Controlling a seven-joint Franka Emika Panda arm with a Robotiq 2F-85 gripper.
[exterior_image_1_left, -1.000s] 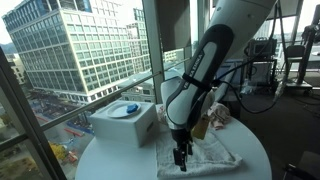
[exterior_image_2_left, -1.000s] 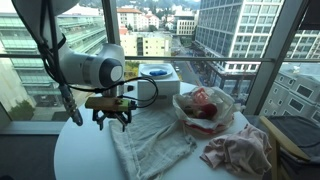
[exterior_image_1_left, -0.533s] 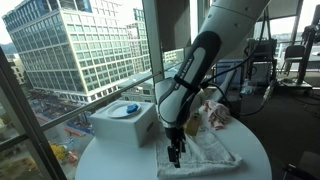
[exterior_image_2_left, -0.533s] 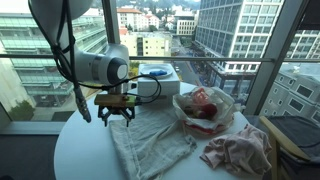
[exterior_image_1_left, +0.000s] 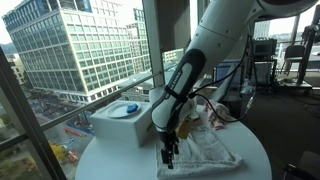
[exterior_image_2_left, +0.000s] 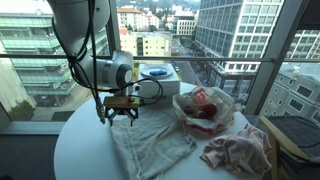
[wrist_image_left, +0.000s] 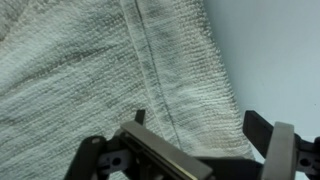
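A white towel (exterior_image_1_left: 207, 150) (exterior_image_2_left: 150, 142) lies spread on the round white table (exterior_image_1_left: 110, 165) (exterior_image_2_left: 78, 152). My gripper (exterior_image_1_left: 168, 153) (exterior_image_2_left: 122, 114) hangs just above the towel's edge, pointing down, open, with nothing between its fingers. In the wrist view the gripper (wrist_image_left: 200, 125) straddles the hemmed border of the towel (wrist_image_left: 90, 70), one fingertip over the cloth and the other over the bare table (wrist_image_left: 272, 50). The tips do not touch the cloth.
A white box (exterior_image_1_left: 125, 124) (exterior_image_2_left: 158, 74) with a blue item (exterior_image_1_left: 129, 108) on top stands by the window. A clear container of red things (exterior_image_2_left: 203, 108) (exterior_image_1_left: 213, 116) sits past the towel. A crumpled pink cloth (exterior_image_2_left: 240, 150) lies near the table's edge.
The gripper has slid along the towel's edge toward the white box and stayed open. The towel has not moved.
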